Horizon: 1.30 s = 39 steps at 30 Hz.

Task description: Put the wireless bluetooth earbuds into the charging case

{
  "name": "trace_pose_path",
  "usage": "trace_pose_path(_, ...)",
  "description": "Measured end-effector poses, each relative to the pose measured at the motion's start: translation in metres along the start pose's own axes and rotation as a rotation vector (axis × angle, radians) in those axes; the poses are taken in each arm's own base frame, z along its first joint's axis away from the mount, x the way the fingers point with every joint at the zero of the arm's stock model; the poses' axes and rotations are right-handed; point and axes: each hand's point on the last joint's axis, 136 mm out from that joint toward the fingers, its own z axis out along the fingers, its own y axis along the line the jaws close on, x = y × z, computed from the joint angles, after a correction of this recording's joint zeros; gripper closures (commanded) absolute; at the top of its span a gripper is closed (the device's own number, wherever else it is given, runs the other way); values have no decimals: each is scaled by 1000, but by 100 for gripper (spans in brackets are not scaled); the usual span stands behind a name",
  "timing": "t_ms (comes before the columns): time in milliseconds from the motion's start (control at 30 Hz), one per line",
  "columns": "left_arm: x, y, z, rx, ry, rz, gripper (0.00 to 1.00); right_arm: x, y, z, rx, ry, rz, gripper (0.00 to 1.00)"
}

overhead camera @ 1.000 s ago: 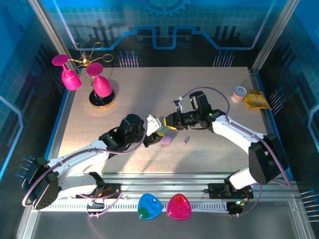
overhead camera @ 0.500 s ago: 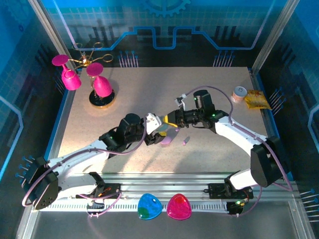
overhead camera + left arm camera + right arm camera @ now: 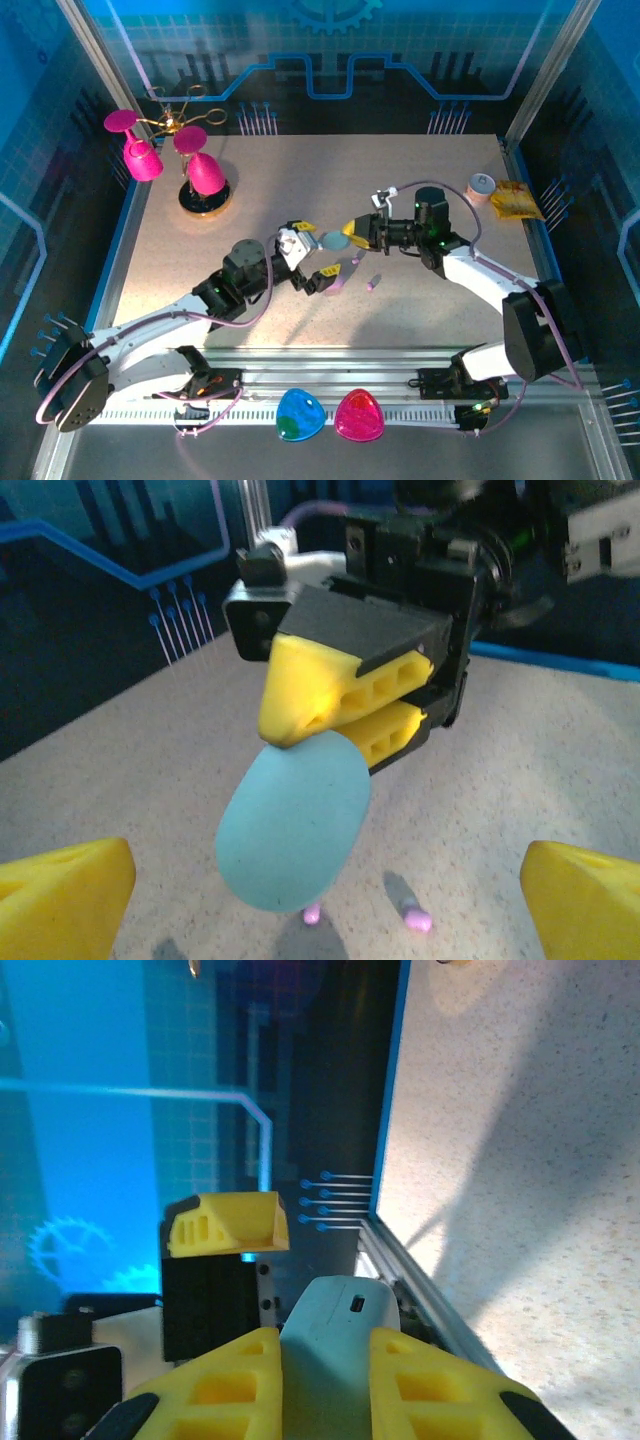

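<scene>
right tool [image 3: 349,231] pinching pale blue case [image 3: 290,830] | left tool [image 3: 314,250] spread beside it | purple earbuds [image 3: 415,918] on bench [image 3: 560,760] beneath

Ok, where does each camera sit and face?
Top external: above and behind the bases, looking down on the table and both arms.
Left wrist: faces the right end effector shut on the pale blue case; own yellow fingertips at bottom corners.
Right wrist: looks past its own fingers and the case toward the left end effector.
Shared: both wrist views hold the case.
</scene>
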Motion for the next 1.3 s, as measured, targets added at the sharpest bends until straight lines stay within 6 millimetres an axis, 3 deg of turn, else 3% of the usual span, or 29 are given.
trace_pose_path(333, -27, 11, 3, -33, -185, -36, 4, -9, 43, -17, -160, -50, 22, 90)
trace_pose_path(633, -44, 14, 12, 53, -312, -64, 20, -4, 90, -31, -295, -51, 16, 91)
trace_pose_path(967, -84, -2, 23, 206, -419, -33, 31, 6, 113, -42, -350, -54, 39, 92)
trace_pose_path(1300, -97, -13, 26, 296, -460, -26, 41, 10, 116, -45, -371, -56, 58, 92)
